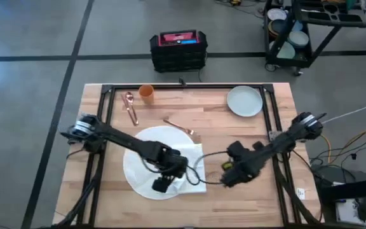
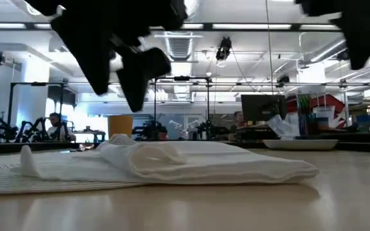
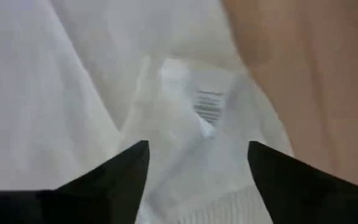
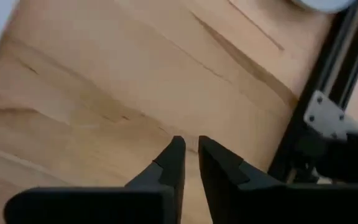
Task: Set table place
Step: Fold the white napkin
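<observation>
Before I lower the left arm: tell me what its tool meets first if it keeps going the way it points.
Likely the white napkin lying on the round white mat; the left tool points open straight at it, though depth is unclear.

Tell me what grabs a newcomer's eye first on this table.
The large round white mat at the table's near left, with a folded white napkin draped over its right edge, stands out first. The left gripper hovers right over that cloth, fingers open. Along the far edge sit an orange cup, copper cutlery and a pale plate, while the right gripper waits nearby, shut.
</observation>
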Controlling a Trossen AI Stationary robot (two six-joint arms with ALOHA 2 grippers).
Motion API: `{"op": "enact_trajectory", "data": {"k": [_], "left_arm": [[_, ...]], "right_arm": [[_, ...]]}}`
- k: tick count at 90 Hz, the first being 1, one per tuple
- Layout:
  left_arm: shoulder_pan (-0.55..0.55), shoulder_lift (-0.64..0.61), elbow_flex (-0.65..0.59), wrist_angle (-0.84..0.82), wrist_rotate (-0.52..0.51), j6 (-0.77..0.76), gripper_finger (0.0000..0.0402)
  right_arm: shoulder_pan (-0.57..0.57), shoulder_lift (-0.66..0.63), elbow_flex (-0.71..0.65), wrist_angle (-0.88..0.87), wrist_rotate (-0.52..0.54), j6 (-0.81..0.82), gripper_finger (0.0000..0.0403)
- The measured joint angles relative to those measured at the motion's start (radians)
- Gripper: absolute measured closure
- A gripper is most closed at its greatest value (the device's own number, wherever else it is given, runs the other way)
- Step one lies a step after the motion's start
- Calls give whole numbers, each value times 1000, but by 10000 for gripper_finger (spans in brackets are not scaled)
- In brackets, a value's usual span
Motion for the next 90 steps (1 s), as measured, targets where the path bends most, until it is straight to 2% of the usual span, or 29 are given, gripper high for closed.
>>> {"op": "enact_trajectory", "data": {"k": [17,25,43,70,90], "left_arm": [[37,122,151,-96,66,80,158],[44,154,214,-125,118,114,175],[46,200,310,-139,142,159,188],[53,268,316,-152,139,192,171],[59,297,315,-158,108,208,180]], "right_arm": [[131,-90,-94,7,6,231,344],[181,-102,-114,16,7,290,343],[260,-89,-130,35,7,364,358],[293,-66,-130,65,-2,381,370],[293,-66,-130,77,-1,381,361]]}}
